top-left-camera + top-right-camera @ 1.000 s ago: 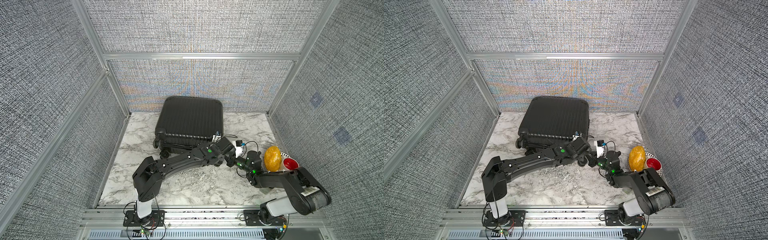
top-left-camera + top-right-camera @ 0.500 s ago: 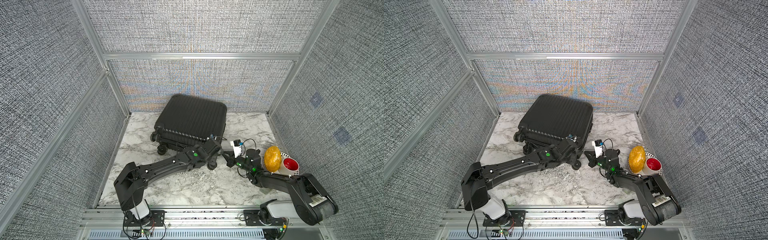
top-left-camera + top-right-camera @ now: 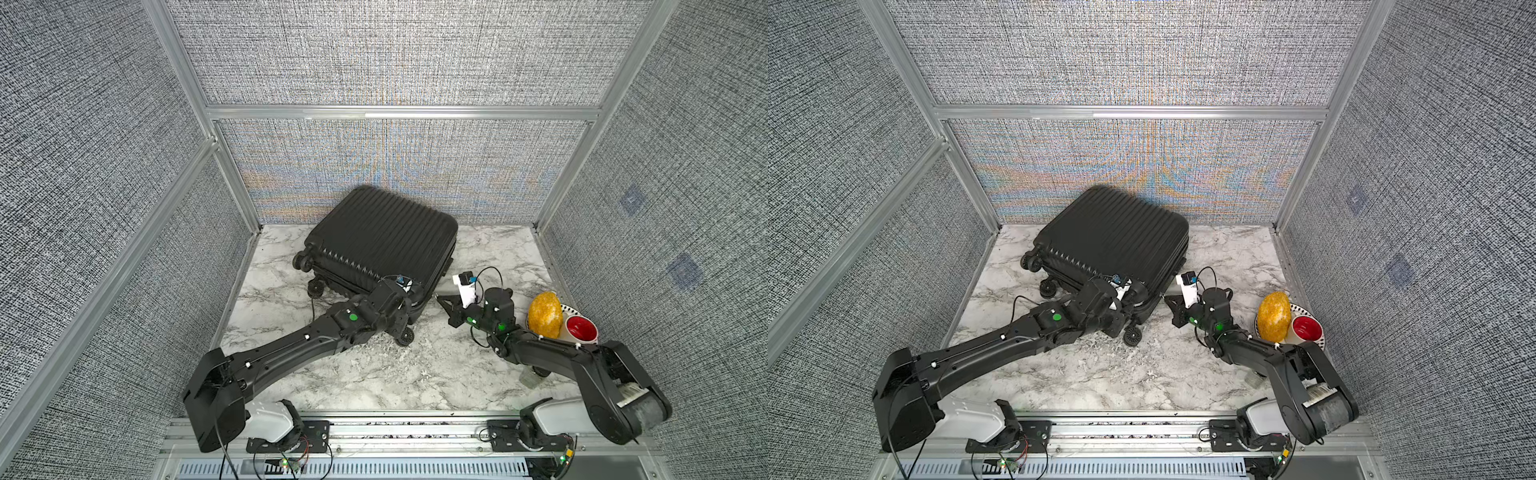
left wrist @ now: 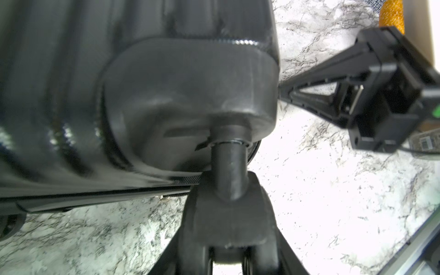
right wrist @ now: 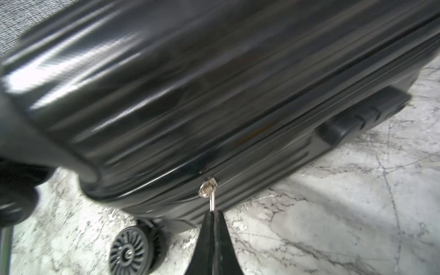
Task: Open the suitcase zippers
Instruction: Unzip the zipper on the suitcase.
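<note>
The black ribbed suitcase point(image 3: 382, 237) point(image 3: 1113, 232) lies flat and skewed at the back of the marble table. My left gripper point(image 3: 409, 309) point(image 3: 1133, 301) point(image 4: 227, 228) is shut on the fork of a corner wheel, whose stem point(image 4: 229, 166) runs up into the corner housing. My right gripper point(image 3: 437, 297) point(image 3: 1166, 297) point(image 5: 213, 213) is shut on the silver zipper pull point(image 5: 210, 197), on the zip track point(image 5: 262, 154) along the case's right side. The seam is blurred there. The right gripper point(image 4: 283, 92) also shows in the left wrist view, right of the corner.
A free wheel point(image 3: 405, 336) point(image 5: 129, 253) rests on the marble below the held corner. A yellow textured lump point(image 3: 545, 313) and a red cup point(image 3: 581, 328) sit on a patterned plate at the right edge. The case's side handle point(image 5: 362, 114) juts out. Grey walls close three sides.
The suitcase has turned from square with the back wall to skewed, near right corner forward. The left gripper has closed on the wheel fork. The right gripper stays shut on the pull.
</note>
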`<state>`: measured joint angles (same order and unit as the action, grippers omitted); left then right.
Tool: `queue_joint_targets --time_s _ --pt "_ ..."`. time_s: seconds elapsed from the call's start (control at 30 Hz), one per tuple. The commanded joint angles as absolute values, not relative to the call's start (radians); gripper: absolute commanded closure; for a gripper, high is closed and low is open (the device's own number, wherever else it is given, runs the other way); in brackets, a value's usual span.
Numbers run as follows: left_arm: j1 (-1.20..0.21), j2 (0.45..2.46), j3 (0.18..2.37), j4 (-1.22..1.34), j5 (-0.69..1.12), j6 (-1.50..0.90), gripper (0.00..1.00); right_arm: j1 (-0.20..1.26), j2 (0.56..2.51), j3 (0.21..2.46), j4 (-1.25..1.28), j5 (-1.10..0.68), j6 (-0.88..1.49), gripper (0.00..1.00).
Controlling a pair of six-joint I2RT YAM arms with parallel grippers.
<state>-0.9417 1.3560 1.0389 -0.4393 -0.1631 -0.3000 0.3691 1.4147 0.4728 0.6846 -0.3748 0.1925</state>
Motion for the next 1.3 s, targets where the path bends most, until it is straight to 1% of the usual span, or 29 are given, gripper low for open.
queue_joint_targets --time_s 0.0,0.17,0.47,0.77,0.8,1.1,1.13,1.2,1.23,1.27 --pt "-0.934 1.315 1.012 -0.529 -0.21 -0.285 1.0 0.353 1.436 0.501 0.686 -0.255 0.175 1.0" --pt "-0.934 1.279 0.986 -0.567 -0.216 -0.283 1.0 0.306 1.481 0.558 0.682 -0.25 0.17 1.0" --pt "-0.934 1.291 1.001 -0.597 -0.203 -0.279 1.0 0.184 1.57 0.656 0.678 -0.284 0.184 1.0" --pt "-0.934 1.29 1.002 -0.605 -0.189 -0.278 1.0 0.077 1.687 0.795 0.659 -0.37 0.209 1.0" --pt "-0.934 1.293 1.003 -0.605 -0.186 -0.279 1.0 0.066 1.702 0.84 0.657 -0.388 0.206 1.0" --pt "-0.934 1.285 1.005 -0.611 -0.196 -0.281 1.0 0.027 1.781 0.985 0.585 -0.442 0.195 1.0" --pt "-0.934 1.287 1.005 -0.613 -0.207 -0.288 1.0 0.029 1.779 0.981 0.589 -0.451 0.199 1.0" --pt "-0.933 1.286 1.005 -0.621 -0.289 -0.332 0.99 0.04 1.759 0.951 0.601 -0.454 0.205 1.0" --pt "-0.931 1.285 1.002 -0.62 -0.327 -0.353 0.91 0.048 1.747 0.935 0.604 -0.454 0.204 1.0" --pt "-0.926 1.284 1.002 -0.618 -0.366 -0.375 0.77 0.057 1.731 0.914 0.608 -0.454 0.205 1.0"
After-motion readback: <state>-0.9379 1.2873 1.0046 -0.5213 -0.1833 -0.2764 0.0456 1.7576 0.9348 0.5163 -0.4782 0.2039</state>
